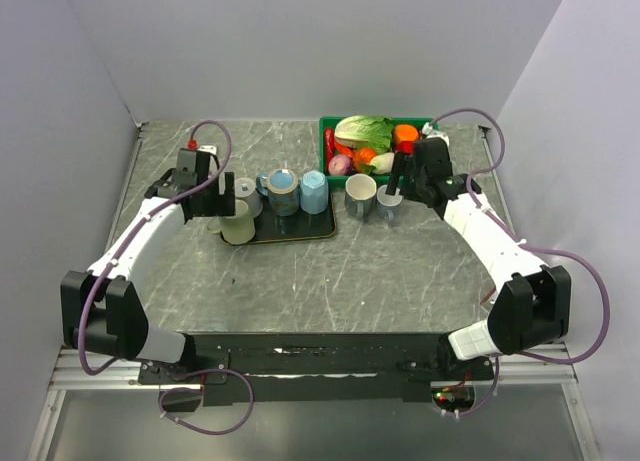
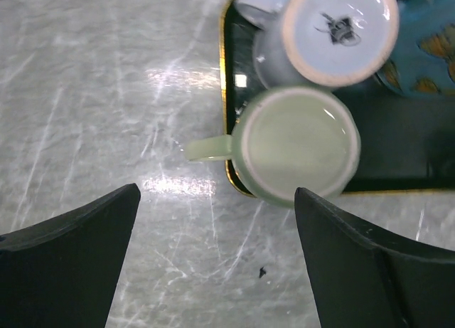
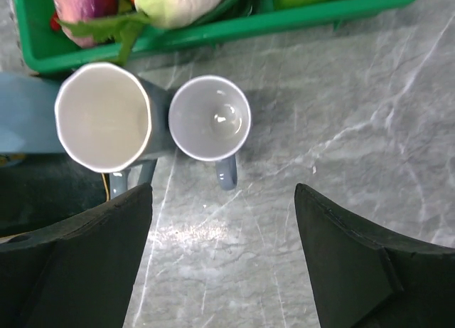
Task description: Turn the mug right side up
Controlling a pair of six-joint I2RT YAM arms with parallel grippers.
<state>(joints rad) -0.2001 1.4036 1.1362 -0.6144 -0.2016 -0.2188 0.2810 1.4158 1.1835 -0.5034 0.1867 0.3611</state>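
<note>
table [image 1: 300, 271]: grey marble-look top, pale veins, slightly glossy. back wall [image 1: 320, 41] beyond the table's far edge: plain, pale lavender-grey. left wall [image 1: 50, 131] and right wall [image 1: 590, 131]: same colour, close against the table's sides, so the table sits in a three-sided booth. metal rail [image 1: 530, 373] runs along the table's near edge. grey surface [image 1: 320, 436] below the table's near edge: floor or lower panel, can't tell. light: even and diffuse, from above the table. shadows on the table are soft. glare patch [image 2: 178, 77] on the tabletop in the left wrist view, another in the right wrist view.
</note>
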